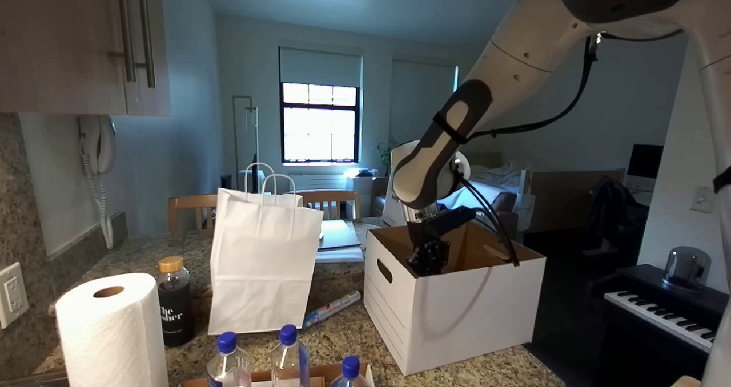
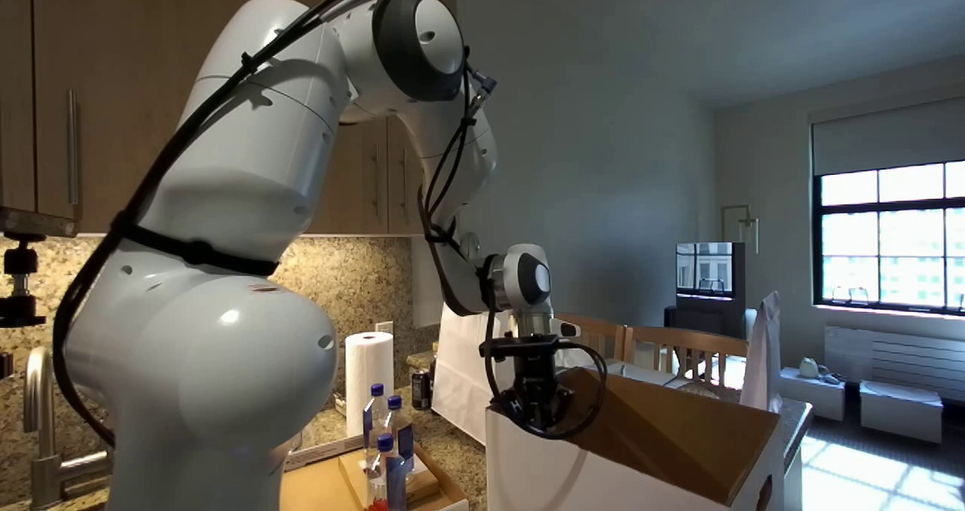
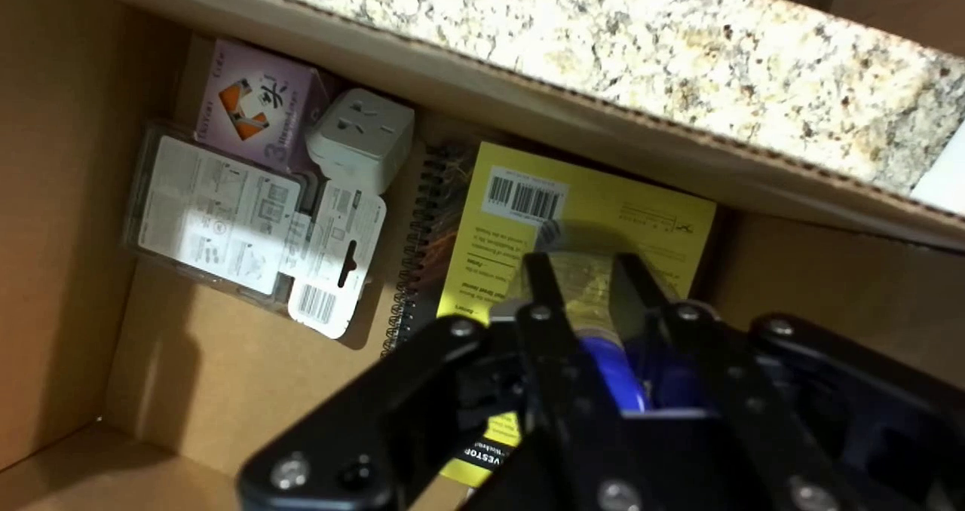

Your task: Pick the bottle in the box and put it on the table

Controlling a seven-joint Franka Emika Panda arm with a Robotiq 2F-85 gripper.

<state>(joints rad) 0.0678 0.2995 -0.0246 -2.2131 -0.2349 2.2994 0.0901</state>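
Its jaws standing narrowly apart, the gripper (image 3: 585, 266) is holding a clear bottle (image 3: 607, 356) by its blue-capped end inside the white cardboard box (image 1: 468, 313), which is sitting on the speckled tabletop (image 1: 337, 341). Whether the bottle is touching anything beneath it is not showing clearly. In the wrist view, a yellow barcoded item (image 3: 588, 194) is lying in the box, with a purple carton (image 3: 256, 104) and a white plug adapter (image 3: 362, 138) sitting near it. In an exterior view, a white paper bag (image 1: 265, 273) is standing near the box.
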